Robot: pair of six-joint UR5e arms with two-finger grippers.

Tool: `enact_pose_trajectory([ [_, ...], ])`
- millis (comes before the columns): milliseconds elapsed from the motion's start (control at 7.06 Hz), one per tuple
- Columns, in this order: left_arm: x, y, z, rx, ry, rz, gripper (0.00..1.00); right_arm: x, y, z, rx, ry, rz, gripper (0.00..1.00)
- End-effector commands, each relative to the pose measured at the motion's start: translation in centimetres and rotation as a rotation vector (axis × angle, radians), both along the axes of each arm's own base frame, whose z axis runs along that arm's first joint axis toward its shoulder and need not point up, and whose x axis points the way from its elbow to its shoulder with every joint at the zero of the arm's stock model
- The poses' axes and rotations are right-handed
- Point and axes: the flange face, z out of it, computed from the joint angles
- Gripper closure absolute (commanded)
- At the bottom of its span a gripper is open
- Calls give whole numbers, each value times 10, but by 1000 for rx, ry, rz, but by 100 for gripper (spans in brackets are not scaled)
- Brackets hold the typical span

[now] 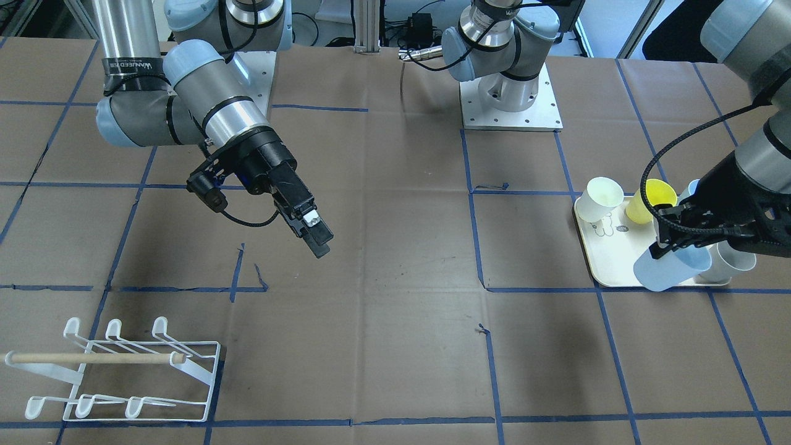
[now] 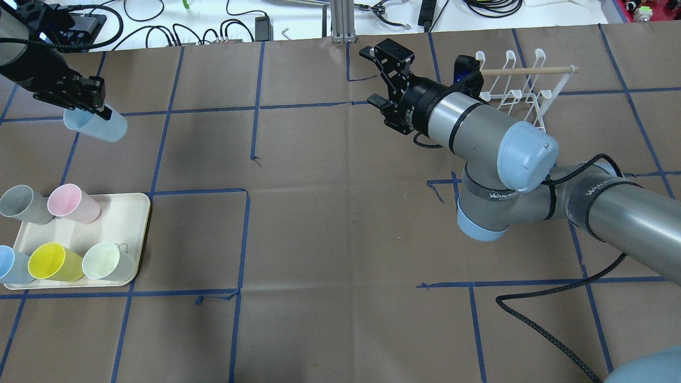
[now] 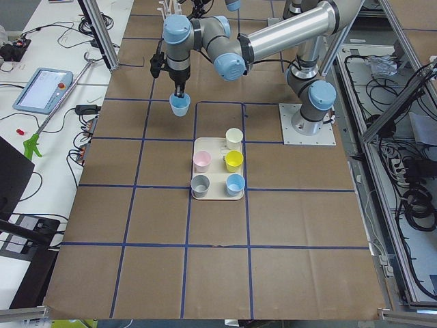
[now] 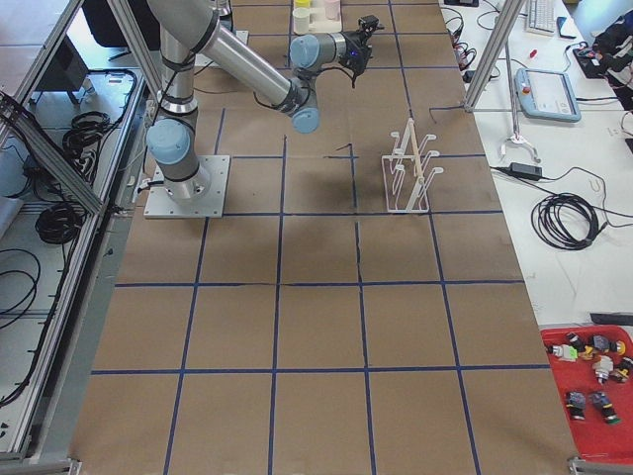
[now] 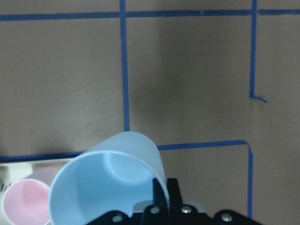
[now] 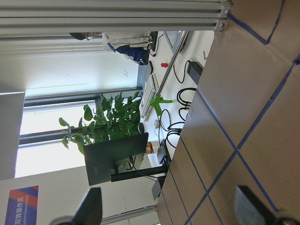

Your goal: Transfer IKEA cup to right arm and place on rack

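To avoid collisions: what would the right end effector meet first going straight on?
The way looks free: the right end effector aims over the table toward its far edge; depth is unclear.

A light-blue cup (image 2: pixel 96 125) is hanging from the black left gripper (image 2: pixel 101 109) above a brown table (image 2: pixel 340 223) gridded with blue tape (image 2: pixel 298 106). A pink cup (image 2: pixel 74 203), grey cup (image 2: pixel 21 205), yellow cup (image 2: pixel 53 261) and whitish cup (image 2: pixel 109 261) are showing against a cream tray (image 2: pixel 123 223). The white rack (image 1: pixel 191 369) is carrying a light wooden dowel (image 1: pixel 93 357); the right arm (image 2: pixel 479 119) is gleaming silver-grey with light-blue caps.
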Motion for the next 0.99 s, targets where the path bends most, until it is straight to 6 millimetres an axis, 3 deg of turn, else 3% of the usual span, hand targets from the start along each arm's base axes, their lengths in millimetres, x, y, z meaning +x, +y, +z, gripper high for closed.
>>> enact_pose_trajectory([
  [0,-44,-17,17,-187,168,-91,100,-8,24,10,28,-29,-99,0],
  [283,-92,-19,32,-429,272,-238,100,-17,35,20,14,-15,-181,0],
  [425,-113,-15,29,-571,327,-320,100,-17,35,20,18,-16,-181,0],
  [850,-164,17,-12,-826,389,-482,100,-24,30,17,15,8,-262,0],
])
